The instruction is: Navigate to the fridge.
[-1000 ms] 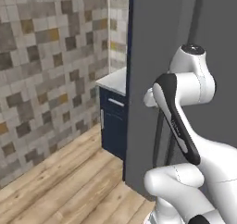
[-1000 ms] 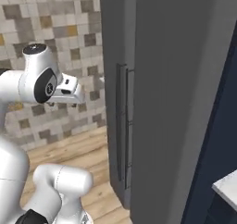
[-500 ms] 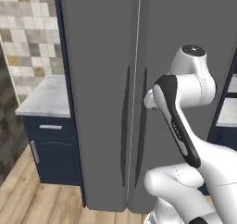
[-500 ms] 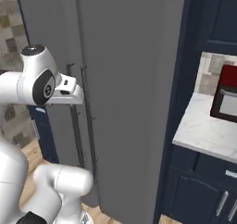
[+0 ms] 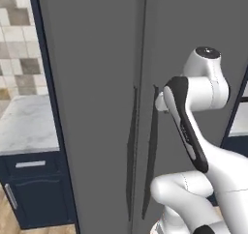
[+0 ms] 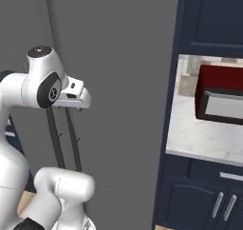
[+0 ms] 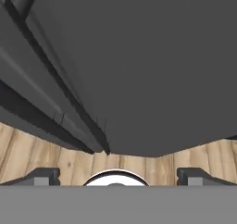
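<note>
The big grey fridge (image 5: 97, 83) stands right in front of the robot. It is very tall and goes up past the top of both base views. Two long thin handles (image 5: 131, 160) run up and down beside the line where its two doors meet.

The pincer (image 7: 118, 174) is held up in front of the fridge doors, close to the handles, and it points down along the door toward the wood floor (image 7: 199, 156). In the hand view its two dark tips sit far apart at the bottom, so it is wide open. Nothing is between them, and it is not touching the fridge.

To the left of the fridge there is a pale stone tabletop (image 5: 26, 126) on a dark blue cupboard (image 5: 34, 189), with a tiled wall (image 5: 17, 44) behind it. To the right of the fridge there are more dark blue cupboards (image 6: 209, 15), and a red and dark box (image 6: 220, 96) sits on another pale tabletop (image 6: 199, 138) there.
</note>
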Robot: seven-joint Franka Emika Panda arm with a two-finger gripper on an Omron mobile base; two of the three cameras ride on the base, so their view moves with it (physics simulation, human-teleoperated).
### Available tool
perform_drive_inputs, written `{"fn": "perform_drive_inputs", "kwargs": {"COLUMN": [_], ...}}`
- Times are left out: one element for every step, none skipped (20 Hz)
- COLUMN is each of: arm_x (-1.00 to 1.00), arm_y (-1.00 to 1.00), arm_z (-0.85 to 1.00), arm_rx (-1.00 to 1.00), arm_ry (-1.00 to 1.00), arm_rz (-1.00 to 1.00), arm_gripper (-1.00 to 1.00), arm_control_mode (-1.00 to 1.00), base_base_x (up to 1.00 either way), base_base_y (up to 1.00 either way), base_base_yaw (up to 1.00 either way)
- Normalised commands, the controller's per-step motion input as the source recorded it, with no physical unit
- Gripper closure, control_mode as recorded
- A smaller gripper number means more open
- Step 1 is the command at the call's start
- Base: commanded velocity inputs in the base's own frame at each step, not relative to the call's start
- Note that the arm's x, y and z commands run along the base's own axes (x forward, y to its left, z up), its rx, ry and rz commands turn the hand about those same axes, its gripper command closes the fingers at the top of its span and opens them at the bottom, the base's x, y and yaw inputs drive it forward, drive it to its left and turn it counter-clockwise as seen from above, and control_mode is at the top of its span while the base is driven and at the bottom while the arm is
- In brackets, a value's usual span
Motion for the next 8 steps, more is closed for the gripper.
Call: {"fn": "perform_drive_inputs", "kwargs": {"arm_x": [0.00, 0.00, 0.00, 0.00, 0.01, 0.00, 0.00, 0.00], "arm_y": [0.00, 0.00, 0.00, 0.00, 0.00, 0.00, 0.00, 0.01], "arm_z": [0.00, 0.00, 0.00, 0.00, 0.00, 0.00, 0.00, 0.00], "arm_rx": [0.00, 0.00, 0.00, 0.00, -0.10, -0.17, -0.20, -0.21], "arm_ry": [0.00, 0.00, 0.00, 0.00, -0.25, -0.41, -0.45, -0.48], "arm_rz": [0.00, 0.00, 0.00, 0.00, -0.03, 0.00, 0.00, 0.00], "arm_gripper": [-1.00, -1.00, -1.00, -1.00, -1.00, -1.00, -1.00, -1.00], "arm_control_mode": [1.00, 1.00, 1.00, 1.00, -1.00, -1.00, -1.00, -1.00], "base_base_x": [0.74, 0.63, 0.39, 0.16, 0.00, 0.00, 0.00, 0.00], "base_base_y": [0.03, 0.00, 0.00, 0.00, 0.00, 0.00, 0.00, 0.00], "base_base_yaw": [-0.17, -0.12, -0.06, -0.04, 0.00, 0.00, 0.00, 0.00]}}
